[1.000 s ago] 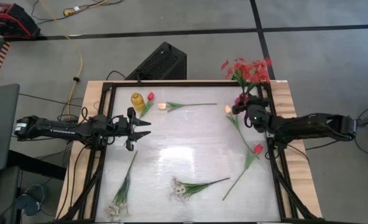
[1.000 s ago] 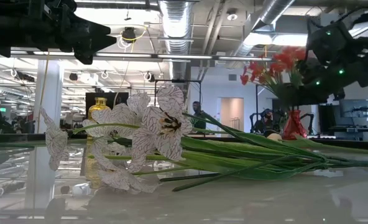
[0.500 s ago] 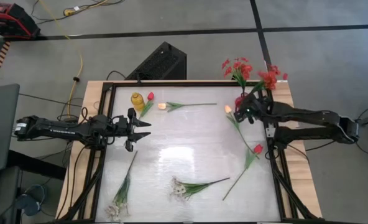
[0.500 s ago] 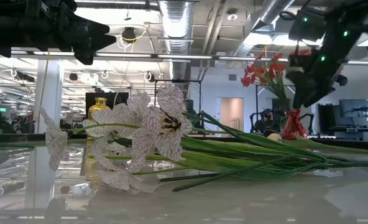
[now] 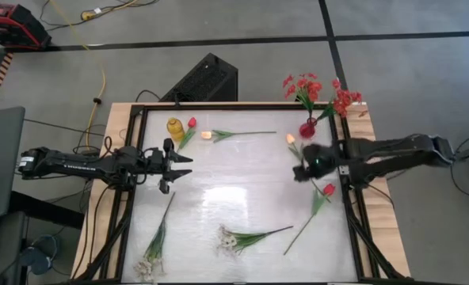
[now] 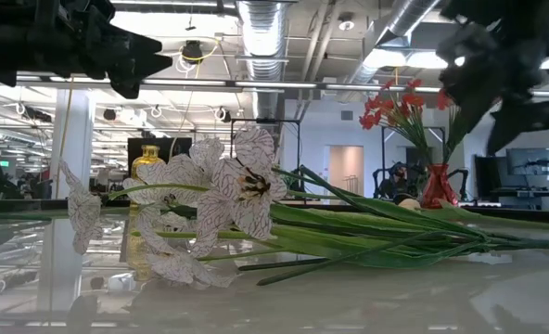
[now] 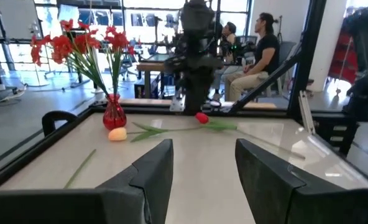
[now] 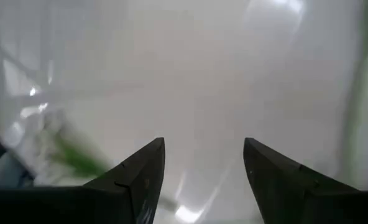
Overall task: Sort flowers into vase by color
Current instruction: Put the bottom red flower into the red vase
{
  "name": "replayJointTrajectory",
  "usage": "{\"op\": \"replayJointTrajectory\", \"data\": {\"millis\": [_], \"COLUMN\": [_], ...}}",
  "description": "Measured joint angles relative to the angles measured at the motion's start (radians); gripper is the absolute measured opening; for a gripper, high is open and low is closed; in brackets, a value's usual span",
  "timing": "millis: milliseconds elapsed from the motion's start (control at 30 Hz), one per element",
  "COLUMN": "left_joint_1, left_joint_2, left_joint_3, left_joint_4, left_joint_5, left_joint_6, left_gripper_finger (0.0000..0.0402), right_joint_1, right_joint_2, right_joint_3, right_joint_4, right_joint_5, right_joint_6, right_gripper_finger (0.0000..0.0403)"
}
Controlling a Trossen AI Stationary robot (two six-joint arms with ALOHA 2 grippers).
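Your glossy white tabletop [image 5: 242, 190] in its black frame carries scattered artificial flowers: a white spray [image 5: 233, 239] near the front edge, a cream tulip bud [image 5: 207, 134] beside the small yellow vase [image 5: 174, 128], and a red tulip [image 5: 328, 189] at the right side. The red vase [image 5: 307, 128] holds red blossoms. Your right gripper [image 5: 302, 170] hovers, fingers spread and empty, well in front of it; your left gripper [image 5: 177, 164] waits parted at the left edge. People sit in the workshop beyond [image 7: 258, 50].

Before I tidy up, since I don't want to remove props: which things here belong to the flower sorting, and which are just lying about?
Job:
red vase with red flowers
yellow vase
tulips
white sprays

Lying about:
black box
yellow cable
red case
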State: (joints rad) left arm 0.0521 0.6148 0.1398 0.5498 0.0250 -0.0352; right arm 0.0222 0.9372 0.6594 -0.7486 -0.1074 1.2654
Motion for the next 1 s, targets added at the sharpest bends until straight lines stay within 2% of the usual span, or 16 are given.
{"op": "replayJointTrajectory", "data": {"millis": [200, 400, 633, 767, 1000], "left_joint_1": [0.0, 0.0, 0.0, 0.0, 0.0], "left_joint_2": [0.0, 0.0, 0.0, 0.0, 0.0], "left_joint_3": [0.0, 0.0, 0.0, 0.0, 0.0], "left_joint_4": [-0.011, -0.011, -0.011, -0.011, -0.01], "left_joint_5": [0.003, 0.024, 0.025, 0.025, 0.091], "left_joint_6": [0.036, 0.068, 0.096, 0.101, 0.11], "left_gripper_finger": [0.0162, 0.0162, 0.0162, 0.0162, 0.0162], "right_joint_1": [0.304, 0.46, 0.507, 0.531, 0.596], "right_joint_2": [0.093, 0.265, 0.489, 0.6, 0.721], "right_joint_3": [0.0, 0.03, 0.222, 0.334, 0.419], "right_joint_4": [0.151, 0.266, 0.248, 0.181, 0.121], "right_joint_5": [0.006, 0.011, 0.003, 0.004, 0.007], "right_joint_6": [0.45, 0.726, 0.778, 0.777, 0.878], "right_gripper_finger": [0.0244, 0.0244, 0.0244, 0.0244, 0.0244]}}
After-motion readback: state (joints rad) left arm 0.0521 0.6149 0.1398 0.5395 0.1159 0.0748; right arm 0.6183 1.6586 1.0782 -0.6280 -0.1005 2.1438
